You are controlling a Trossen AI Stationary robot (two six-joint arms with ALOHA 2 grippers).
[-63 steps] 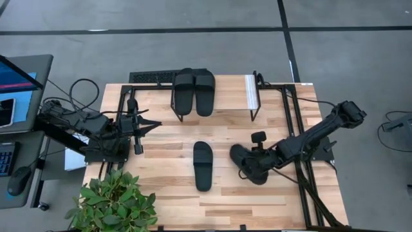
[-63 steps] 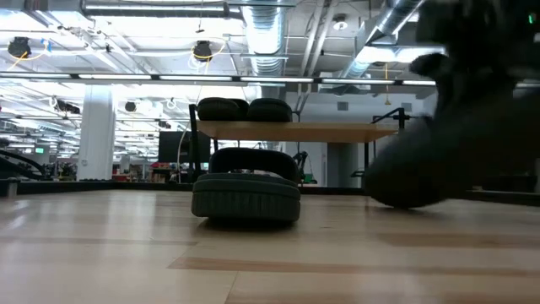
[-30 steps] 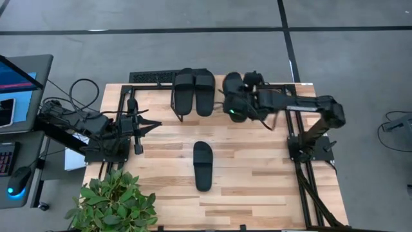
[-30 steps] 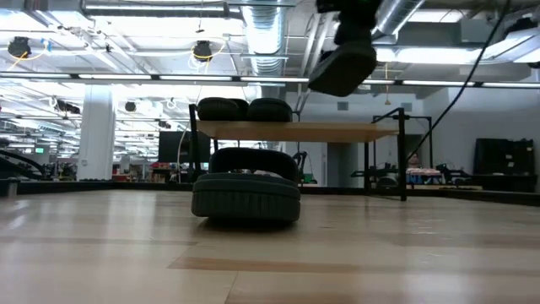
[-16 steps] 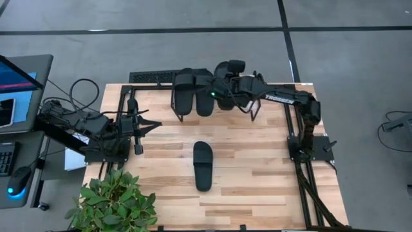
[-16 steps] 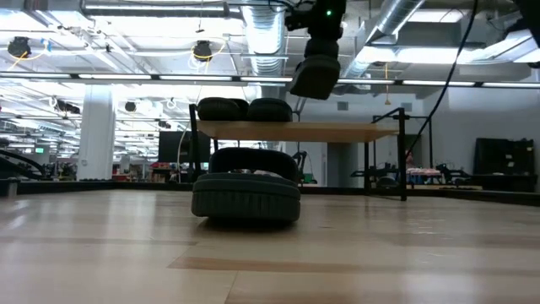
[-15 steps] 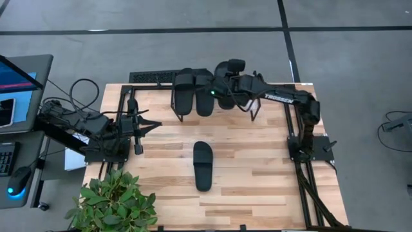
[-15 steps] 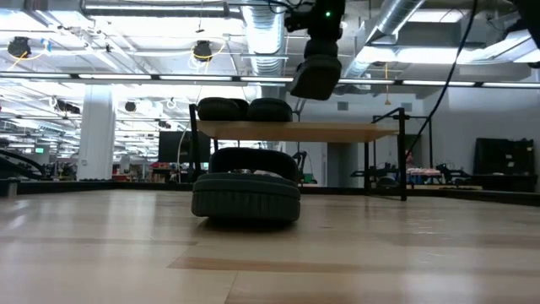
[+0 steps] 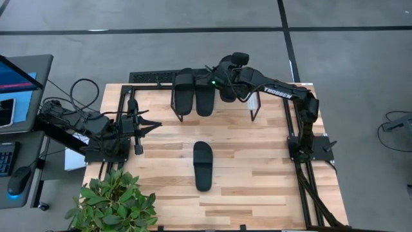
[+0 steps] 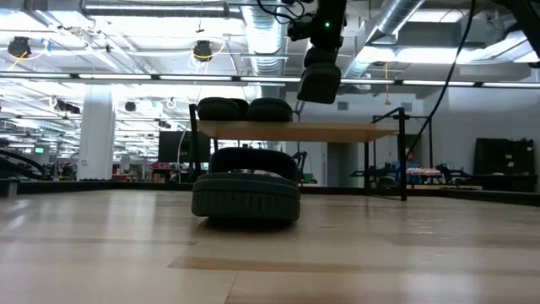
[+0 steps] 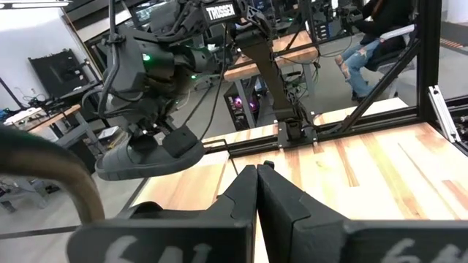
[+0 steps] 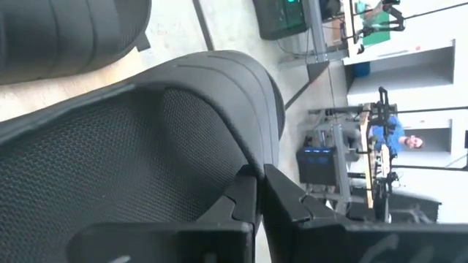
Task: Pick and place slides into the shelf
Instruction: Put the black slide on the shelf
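Note:
Two black slides [image 9: 195, 92] lie side by side on the left half of the shelf's light wood top [image 9: 235, 109]. A third slide [image 10: 321, 83] hangs above the shelf's right half, with my right gripper [image 12: 257, 179] shut on it. A fourth slide [image 9: 203, 165] lies sole-down on the table's middle, also seen close in the low view [image 10: 246, 190]. My left gripper [image 11: 257, 174] is shut on nothing and waits level at the table's left side [image 9: 152, 125]. My right gripper pinches the slide's strap at its edge [image 12: 245, 150] between its two fingers. The fingers come slanting down from above. The slide [image 11: 150, 157] hangs below the gripper, tilted, sole downward, clear of the shelf top.
A potted plant [image 9: 114, 203] stands at the near left corner and a keyboard [image 9: 151, 77] lies behind the shelf. Black frame rails [image 9: 297, 129] run along the right side. A monitor [image 9: 16, 80] sits off the table's left. A seated person [image 11: 369, 33] shows beyond the table.
My right gripper has carried the third slide toward the table's far edge and a little to the left, over the shelf's right half. The slide has risen above the shelf top and stays clear of it. The grip has stayed shut.

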